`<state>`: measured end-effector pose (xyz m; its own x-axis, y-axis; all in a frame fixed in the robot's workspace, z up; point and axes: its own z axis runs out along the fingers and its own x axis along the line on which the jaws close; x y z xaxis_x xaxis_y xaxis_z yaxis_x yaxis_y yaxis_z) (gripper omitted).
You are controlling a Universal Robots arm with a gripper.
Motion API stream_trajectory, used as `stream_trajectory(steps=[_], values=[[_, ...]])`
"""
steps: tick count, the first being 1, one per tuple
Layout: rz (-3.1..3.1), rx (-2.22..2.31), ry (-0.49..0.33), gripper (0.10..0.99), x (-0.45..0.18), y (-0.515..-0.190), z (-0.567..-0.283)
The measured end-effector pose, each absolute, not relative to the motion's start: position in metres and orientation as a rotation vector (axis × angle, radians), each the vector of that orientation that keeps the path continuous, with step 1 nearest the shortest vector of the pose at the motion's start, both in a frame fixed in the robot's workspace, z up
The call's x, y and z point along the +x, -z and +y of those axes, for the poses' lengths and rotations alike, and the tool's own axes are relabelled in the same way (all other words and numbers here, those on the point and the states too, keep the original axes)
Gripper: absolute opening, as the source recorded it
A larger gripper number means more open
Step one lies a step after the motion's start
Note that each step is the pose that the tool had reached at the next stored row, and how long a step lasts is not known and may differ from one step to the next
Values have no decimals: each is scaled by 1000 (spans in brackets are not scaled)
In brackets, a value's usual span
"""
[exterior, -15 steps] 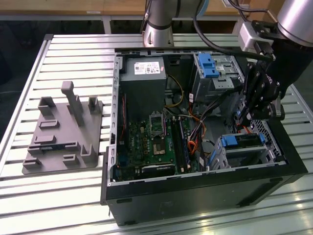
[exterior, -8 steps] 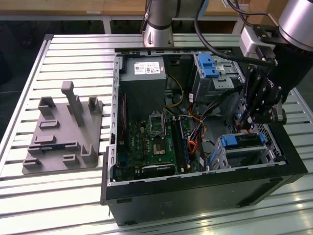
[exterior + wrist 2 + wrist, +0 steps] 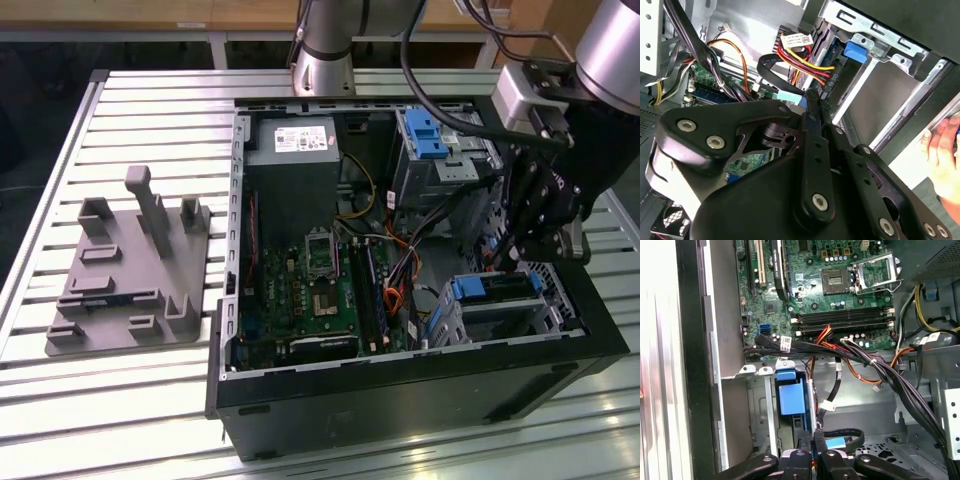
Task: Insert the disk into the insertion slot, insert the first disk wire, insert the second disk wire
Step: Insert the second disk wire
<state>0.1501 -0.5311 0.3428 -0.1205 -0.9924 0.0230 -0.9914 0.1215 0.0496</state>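
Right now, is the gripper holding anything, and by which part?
Apparently the gripper pinches the black wire at its plug end, beside the light-blue tab.

Silver tubular arm [image 3: 325, 40] with black cables [image 3: 406, 55] ends in a black, screw-studded linkage claw [image 3: 812, 100].

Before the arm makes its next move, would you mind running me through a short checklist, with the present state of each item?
1. Disk in place: ok. The disk sits inside the insertion slot.
2. Grip on the wire: ok. In the first wrist view the gripper is shut on the black wire with the light blue tag.
3. Wire plugged into the disk: cannot tell. The fingers hide its end.
4. Loose cabling near the slot: not ok. The black cable bundle crosses close by the slot.
5. People clear of the case: not ok. A person's hand is at the case edge in the second wrist view.
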Motion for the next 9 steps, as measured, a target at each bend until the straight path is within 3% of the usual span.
stream_trajectory(steps=[9], values=[[-2330,2032,35,149,150,-340,-534]])
